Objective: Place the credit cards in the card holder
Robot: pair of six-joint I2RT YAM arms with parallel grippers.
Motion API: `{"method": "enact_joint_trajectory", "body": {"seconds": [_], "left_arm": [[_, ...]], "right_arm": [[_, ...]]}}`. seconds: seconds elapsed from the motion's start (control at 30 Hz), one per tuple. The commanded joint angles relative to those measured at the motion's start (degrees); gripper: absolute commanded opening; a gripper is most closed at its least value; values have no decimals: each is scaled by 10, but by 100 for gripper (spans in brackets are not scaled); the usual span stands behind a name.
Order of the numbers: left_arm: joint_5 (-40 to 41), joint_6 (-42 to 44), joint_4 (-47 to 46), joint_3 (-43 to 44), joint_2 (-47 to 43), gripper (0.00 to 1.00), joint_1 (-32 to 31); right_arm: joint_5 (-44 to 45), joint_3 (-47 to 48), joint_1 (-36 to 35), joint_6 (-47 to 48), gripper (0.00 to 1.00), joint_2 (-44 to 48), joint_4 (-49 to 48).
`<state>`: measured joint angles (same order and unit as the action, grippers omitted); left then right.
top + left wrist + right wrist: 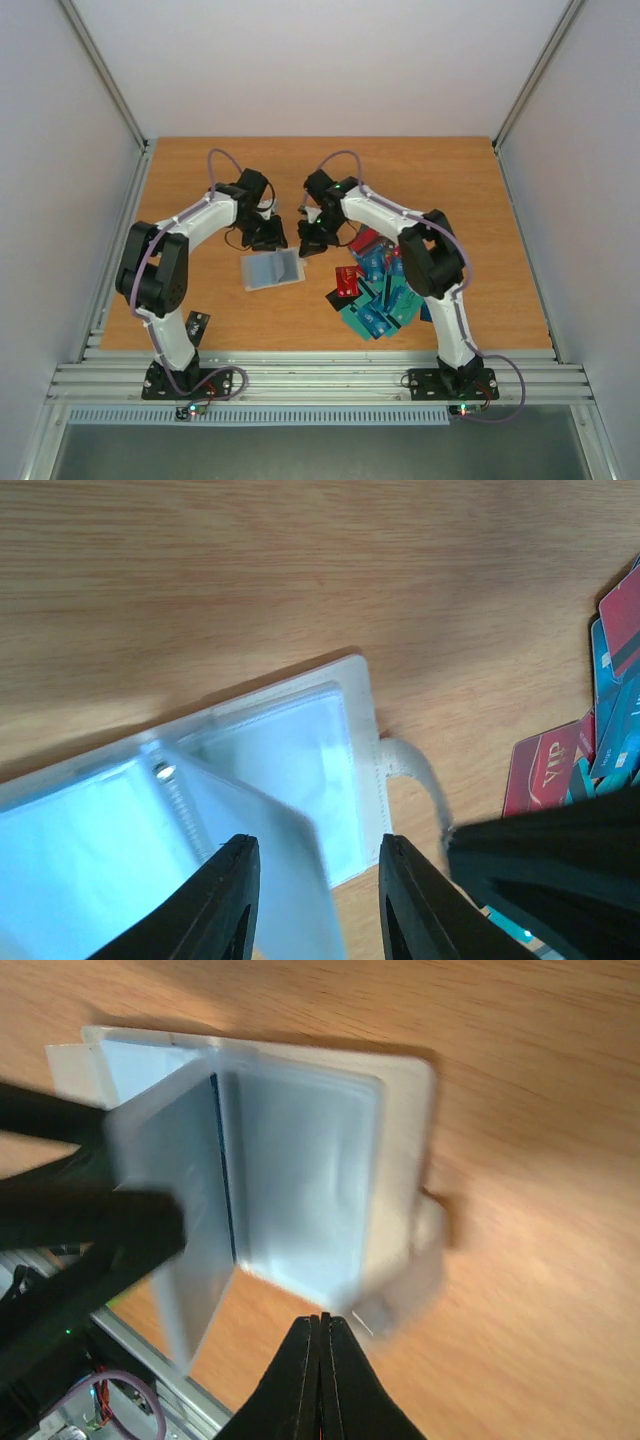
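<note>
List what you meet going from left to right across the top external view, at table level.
left arm → card holder, lying open → credit cards in a loose pile. Both hands are left out, since they overlap the holder's span.

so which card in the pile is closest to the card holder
The red VIP card at the pile's left edge; the teal and blue cards lie farther from the card holder.

Wooden table (pixel 460 190) lies under the left gripper (pixel 268 240) and right gripper (pixel 312 242). White walls (pixel 320 60) rise beyond them. Metal rails (pixel 320 378) and the arms' black bases sit at the table's front edge.
</note>
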<state>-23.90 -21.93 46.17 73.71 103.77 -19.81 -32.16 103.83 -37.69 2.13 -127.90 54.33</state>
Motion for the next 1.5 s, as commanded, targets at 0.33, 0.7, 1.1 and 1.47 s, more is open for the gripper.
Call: {"method": "enact_joint_trajectory", "body": {"seconds": [0.33, 0.7, 1.1, 1.47], "left_arm": [[-77, -40, -38, 17, 9, 36, -30], [-100, -24, -77, -79, -95, 37, -54], [-110, -104, -181, -59, -18, 43, -162], [-107, -118, -186, 26, 96, 15, -206]], "right_arm": [[59, -321, 116, -11, 1, 323, -44], [48, -428, 124, -20, 21, 440, -53], [-21, -473, 168, -17, 41, 383, -141], [-66, -472, 188, 9, 44, 303, -190]]}}
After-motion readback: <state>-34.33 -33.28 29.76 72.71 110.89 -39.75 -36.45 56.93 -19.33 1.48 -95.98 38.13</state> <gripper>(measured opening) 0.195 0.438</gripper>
